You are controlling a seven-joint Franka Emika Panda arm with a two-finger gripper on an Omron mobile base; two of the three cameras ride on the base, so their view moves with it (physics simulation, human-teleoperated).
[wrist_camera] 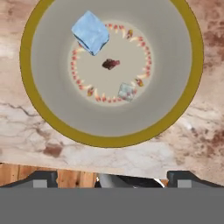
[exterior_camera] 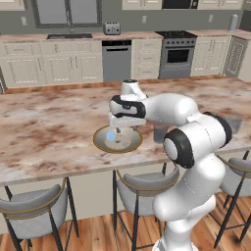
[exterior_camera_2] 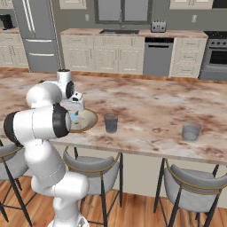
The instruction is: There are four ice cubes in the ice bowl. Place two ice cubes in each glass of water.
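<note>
The white arm (exterior_camera_2: 44, 119) is rising nearest the cameras, its gripper (wrist_camera: 112, 177) hanging wide open and empty over the ice bowl (wrist_camera: 39, 114), which is sitting near the front edge of the marbled worktop (exterior_camera: 49, 132). Two ice cubes are lying inside: a larger blue ice cube (wrist_camera: 90, 32) and a smaller greyish ice cube (wrist_camera: 126, 91). The near glass (exterior_camera_2: 111, 123) is standing just beside the bowl, the far glass (exterior_camera_2: 191, 131) well apart. Whether either glass is holding ice cannot be told; judging by the bowl, two cubes are awaiting transfer.
</note>
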